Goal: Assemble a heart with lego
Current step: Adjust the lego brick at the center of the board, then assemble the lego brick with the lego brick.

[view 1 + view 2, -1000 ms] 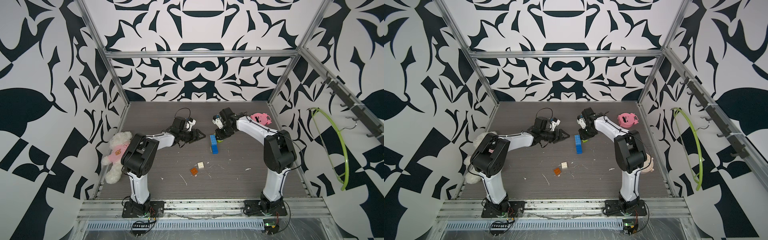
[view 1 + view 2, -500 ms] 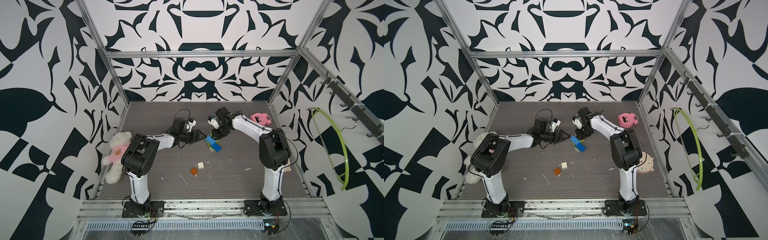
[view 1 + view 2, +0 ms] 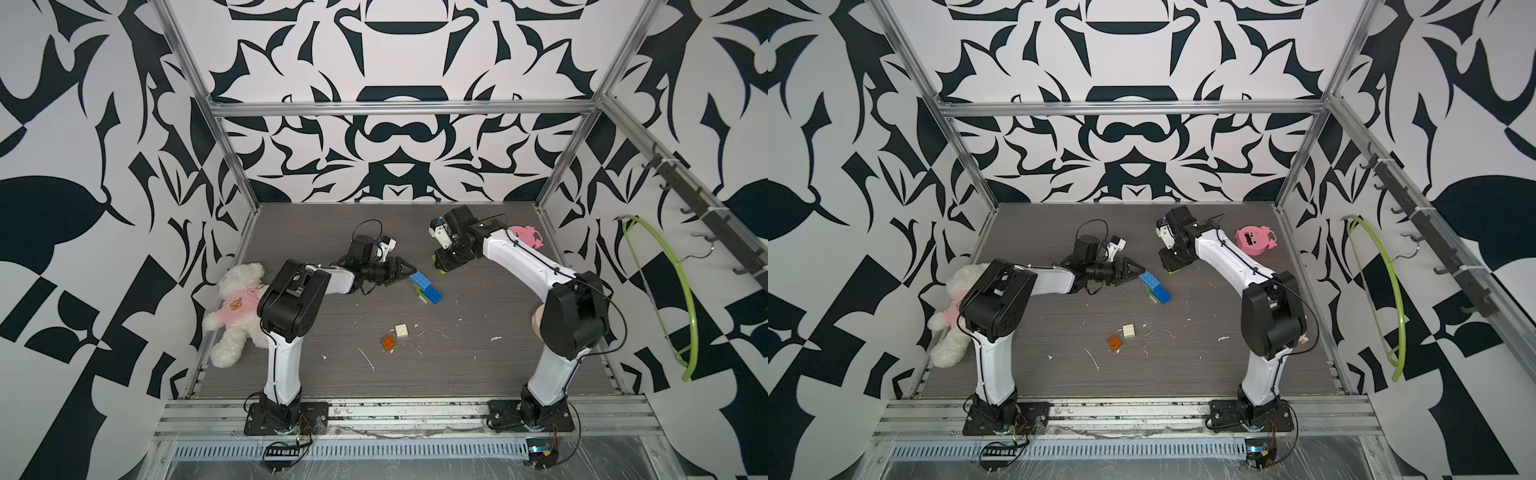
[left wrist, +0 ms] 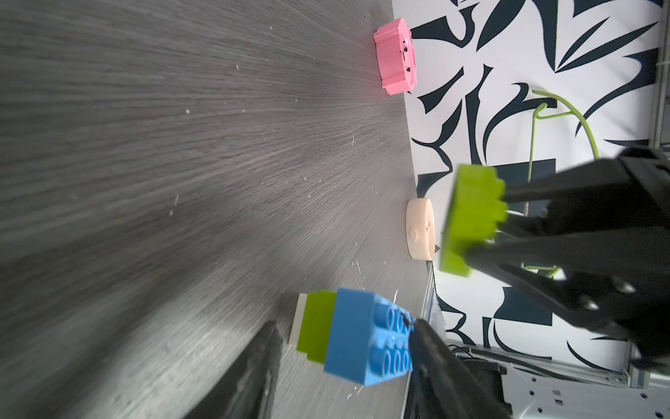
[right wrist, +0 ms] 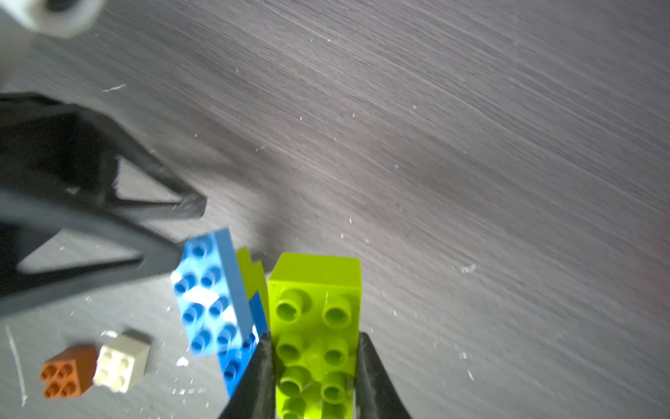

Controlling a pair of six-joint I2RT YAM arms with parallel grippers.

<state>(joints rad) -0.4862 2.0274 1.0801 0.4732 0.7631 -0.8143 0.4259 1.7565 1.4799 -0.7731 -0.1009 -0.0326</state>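
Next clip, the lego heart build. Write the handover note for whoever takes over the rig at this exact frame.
Left gripper: jaws apart at the partial heart, one fingertip against its studded blue brick; no firm grip visible.
Right gripper: shut on an oblong lime green brick, near the cluster but apart from it.
Loose on the table: white square brick and orange square brick, side by side.
Done: blue, lime green and white bricks joined.
Left: add the held green brick, then probably the white and orange ones.
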